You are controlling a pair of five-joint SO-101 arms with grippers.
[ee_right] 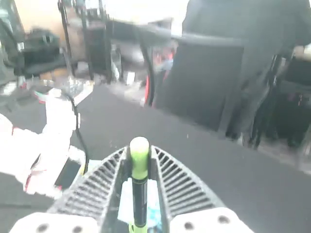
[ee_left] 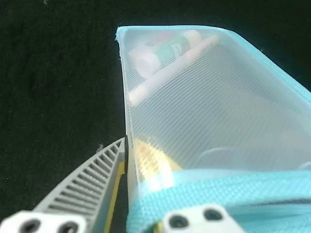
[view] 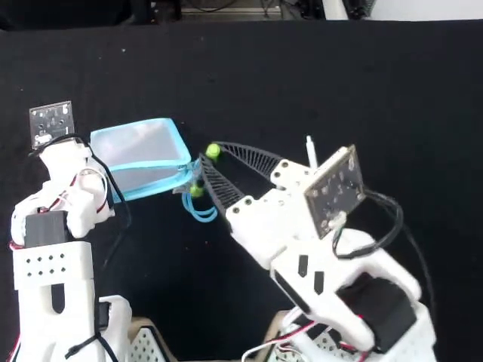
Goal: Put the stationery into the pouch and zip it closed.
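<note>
1. Green-capped pen (view: pixel 213 151) is clenched in the right hand (view: pixel 204 163), lying across the fingers. It sits at the right end of the pouch (view: pixel 139 154), which lies left of centre on the surface (view: pixel 302 83).
2. Left hand (ee_left: pixel 124 191) grasps the pouch at its near-left corner, by the zip band (ee_left: pixel 233 194). A glue stick (ee_left: pixel 160 53) and a white stick (ee_left: pixel 146 87) are already inside, at the end away from that hand.
3. Step in hand, my read: feed the pen in through the right-end mouth. Can't tell how wide the mouth gapes.
4. Turn the pen so its long axis lines up with the pouch length. Crosswise, it will likely snag on the zip tape.
5. Lead with one cap and go in low and shallow. Let go only once most of the shaft is past the zip.
6. Left grip is the anchor. The mesh looks limp and would likely slide on the cloth without it.
7. Blue loop (view: pixel 198 211), just near of the right hand, is probably the zip pull. Don't push it inside; it's needed for closing.
</note>
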